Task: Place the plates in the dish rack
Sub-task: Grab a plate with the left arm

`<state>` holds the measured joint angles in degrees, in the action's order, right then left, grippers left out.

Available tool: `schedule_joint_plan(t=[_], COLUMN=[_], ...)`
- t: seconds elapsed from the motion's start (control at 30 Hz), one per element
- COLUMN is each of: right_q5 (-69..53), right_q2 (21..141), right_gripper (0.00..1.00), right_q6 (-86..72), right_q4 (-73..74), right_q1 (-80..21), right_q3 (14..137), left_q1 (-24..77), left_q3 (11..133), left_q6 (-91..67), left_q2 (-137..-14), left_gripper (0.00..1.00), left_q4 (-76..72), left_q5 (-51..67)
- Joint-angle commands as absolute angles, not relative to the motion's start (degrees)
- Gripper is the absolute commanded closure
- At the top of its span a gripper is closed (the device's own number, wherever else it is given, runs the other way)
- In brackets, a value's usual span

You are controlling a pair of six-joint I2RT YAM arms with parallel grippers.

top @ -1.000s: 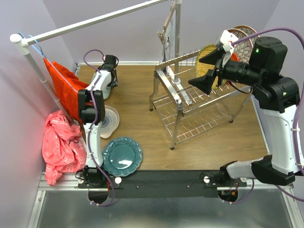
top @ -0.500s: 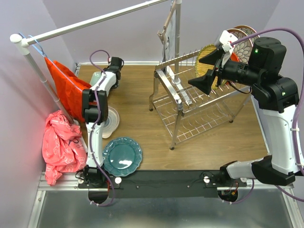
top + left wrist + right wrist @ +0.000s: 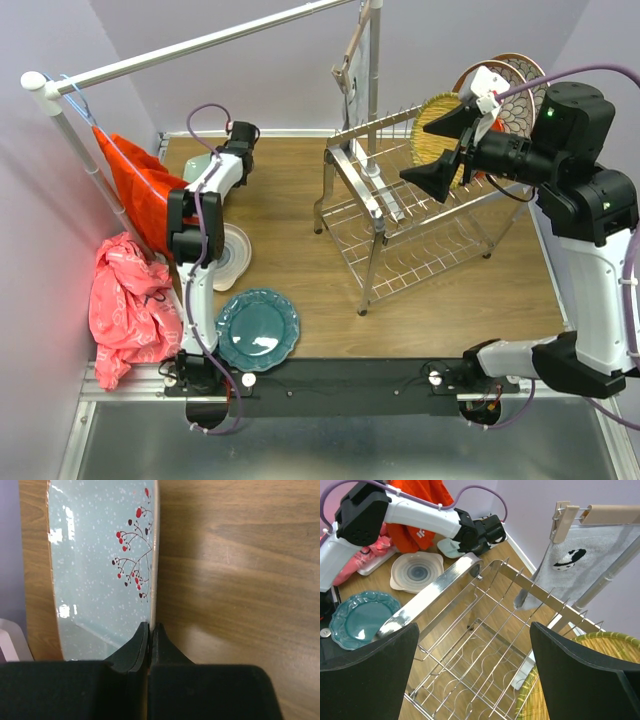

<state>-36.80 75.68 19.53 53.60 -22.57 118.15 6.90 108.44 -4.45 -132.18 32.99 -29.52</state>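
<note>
We see the pale blue-green speckled plate with red berries (image 3: 100, 570) cut off by the left wrist view's top edge, its near rim hidden between the left claw (image 3: 150, 627) fingers. From above, the white left arm (image 3: 205, 190) covers most of it. The yellow woven plate (image 3: 615, 639) runs off the right wrist view.

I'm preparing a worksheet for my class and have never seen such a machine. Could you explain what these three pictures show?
Two robot arms stand at the near edge of a wooden table. One picture looks down from above; the other two come from cameras on each wrist. The left gripper pinches the rim of a pale berry plate at the table's far left. The right gripper hangs open, empty, above the dish rack, which holds a woven plate and others. A teal plate and a swirl plate lie on the table.
</note>
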Motion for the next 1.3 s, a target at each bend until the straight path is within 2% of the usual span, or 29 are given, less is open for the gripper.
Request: schedule_joint_plan(t=[0.0,0.3,0.63,1.03,1.27], right_q5=[-36.12,-36.39,-37.09,-37.71,-36.13], right_q2=[74.36,72.86,70.75,68.73,69.43], right_gripper=[0.00,0.00,0.00,0.00,0.00], right_q6=[19.07,19.60,19.69,19.25,18.11], right_q4=[52.56,52.56,52.65,52.38,51.86], right_q1=[-23.03,-23.03,-23.03,-23.11,-22.94], right_q3=[117.60,116.63,114.88,113.38,115.40], left_q1=[6.94,9.58,12.39,15.29,17.93], left_q3=[105.91,102.75,93.78,94.49,88.08], left_q6=[-8.79,-9.84,-13.36,-9.50,-6.42], left_q2=[-125.26,-116.12,-107.32,-96.86,-86.24], left_gripper=[1.00,1.00,1.00,1.00,1.00], left_q4=[31.99,31.47,29.62,30.15,28.13], left_q5=[-25.58,-22.94,-20.04,-18.81,-16.79])
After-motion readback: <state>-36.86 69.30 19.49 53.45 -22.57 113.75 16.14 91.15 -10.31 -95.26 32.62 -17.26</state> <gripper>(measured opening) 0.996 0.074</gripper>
